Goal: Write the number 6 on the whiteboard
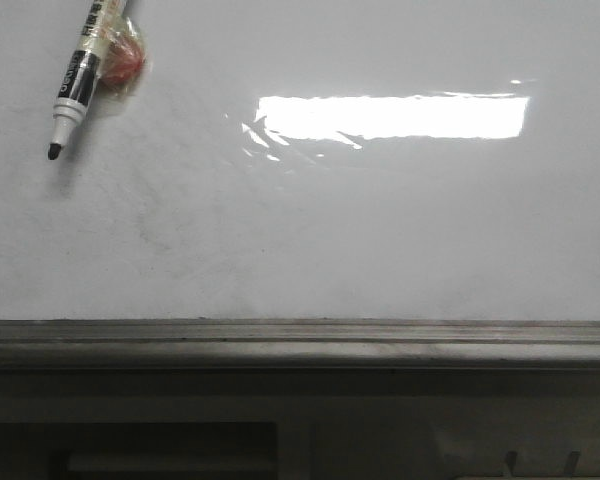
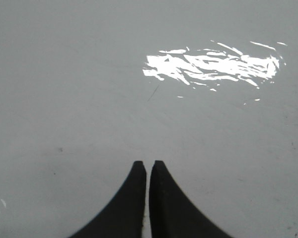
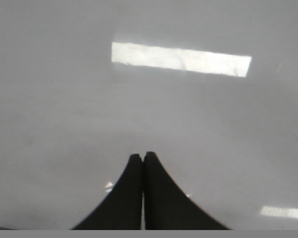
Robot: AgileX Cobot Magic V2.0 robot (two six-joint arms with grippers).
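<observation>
Two arms are mine, yet neither shows in the front view. What shows there is the whiteboard point(image 1: 310, 230), glossy and bare of any drawn stroke, with faint grey smudges across it and a bright rectangular glare point(image 1: 392, 116) on its surface. A black-and-white marker point(image 1: 78, 85) lies tilted near the whiteboard's upper left corner, cap off, its dark tip pointing down and to the left; a reddish lump wrapped in clear tape point(image 1: 123, 58) sits against its barrel. Along the whiteboard's lower edge runs the grey metal ledge point(image 1: 300, 343).

From the left wrist view, my left fingers point(image 2: 147, 166) are drawn almost together, only a thin slit between them, and they hold nothing. Beyond them spreads the whiteboard point(image 2: 79, 89), with a broken patch of glare on it and a short thin scratch-like mark point(image 2: 153, 92) just beside that glare (too slight to call a digit).

From the right wrist view, my right fingers point(image 3: 142, 157) are pressed together, empty as well, over a blurred stretch of whiteboard point(image 3: 64, 114) carrying the same rectangular glare. No number 6 appears on the whiteboard in any view.
</observation>
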